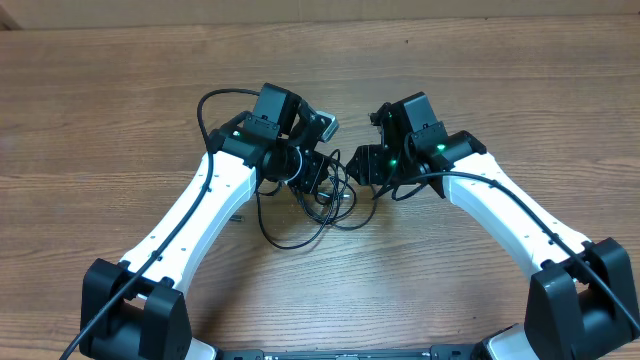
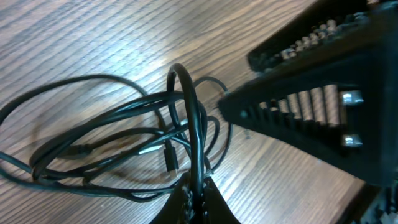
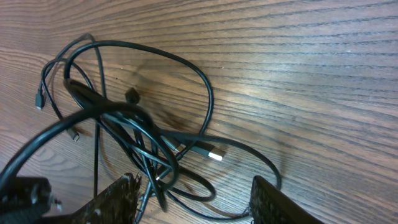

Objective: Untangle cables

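The cables [image 1: 325,205] are thin black cords bunched in loose tangled loops on the wooden table, between my two grippers. My left gripper [image 1: 308,178] is shut on one strand: in the left wrist view the fingertips [image 2: 200,199] pinch a cord that arches up into a loop [image 2: 181,74] above the rest of the bundle [image 2: 106,146]. My right gripper [image 1: 358,165] hangs just right of the tangle. Its jaws [image 3: 199,202] stand apart over the cables [image 3: 143,130], with strands lying close to the left finger [image 3: 118,199]. A silver-tipped plug [image 3: 214,154] lies just ahead of them.
The right gripper's dark body [image 2: 311,106] fills the upper right of the left wrist view, very close. A thicker black arm wire [image 1: 212,105] loops behind the left arm. Both arm bases [image 1: 130,310] [image 1: 585,300] stand at the table's front edge. Bare wood [image 1: 120,80] surrounds the tangle.
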